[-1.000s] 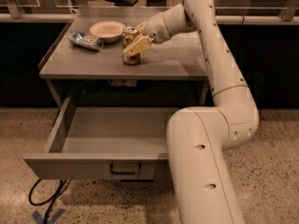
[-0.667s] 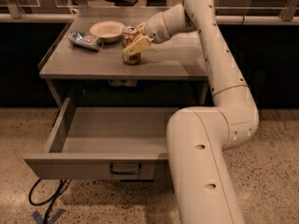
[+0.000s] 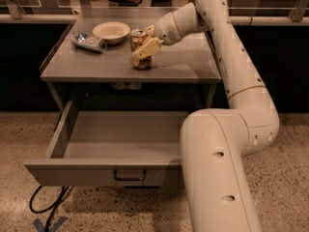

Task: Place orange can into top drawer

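The orange can (image 3: 140, 57) stands upright on the grey table top (image 3: 183, 64), near its middle. My gripper (image 3: 145, 46) reaches in from the right and is shut on the can, with one pale finger (image 3: 148, 47) lying across the can's front; the other finger is hidden behind it. The can's base rests on the table. The top drawer (image 3: 87, 172) below the table is pulled out wide, with its small dark handle (image 3: 129, 176) facing me. Its inside shows nothing in it.
A white bowl (image 3: 111, 31) and a crushed silver-blue can (image 3: 88, 41) sit at the table's back left. My arm's thick lower link (image 3: 217, 168) covers the drawer's right end. A black cable (image 3: 48, 204) lies on the speckled floor at the lower left.
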Controlling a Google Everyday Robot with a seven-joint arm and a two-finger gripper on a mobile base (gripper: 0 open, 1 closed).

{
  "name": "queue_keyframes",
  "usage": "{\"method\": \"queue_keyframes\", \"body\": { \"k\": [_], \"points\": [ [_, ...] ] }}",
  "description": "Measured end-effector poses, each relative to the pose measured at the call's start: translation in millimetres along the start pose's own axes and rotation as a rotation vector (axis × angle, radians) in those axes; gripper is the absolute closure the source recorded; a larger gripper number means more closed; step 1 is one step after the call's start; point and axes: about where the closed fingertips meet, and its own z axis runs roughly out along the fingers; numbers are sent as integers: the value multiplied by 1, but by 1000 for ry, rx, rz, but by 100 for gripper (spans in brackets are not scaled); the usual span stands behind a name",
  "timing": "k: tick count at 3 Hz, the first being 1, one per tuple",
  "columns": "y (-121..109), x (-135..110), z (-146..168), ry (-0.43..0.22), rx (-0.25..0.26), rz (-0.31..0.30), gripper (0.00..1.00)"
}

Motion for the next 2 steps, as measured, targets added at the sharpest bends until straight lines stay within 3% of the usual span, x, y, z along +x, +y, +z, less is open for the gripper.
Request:
{"method": "queue_keyframes", "body": {
  "k": [1,2],
  "points": [
    [18,-18,-62,9,70,-32,100],
    [42,-63,-149,-42,251,-72,100]
  ]
}}
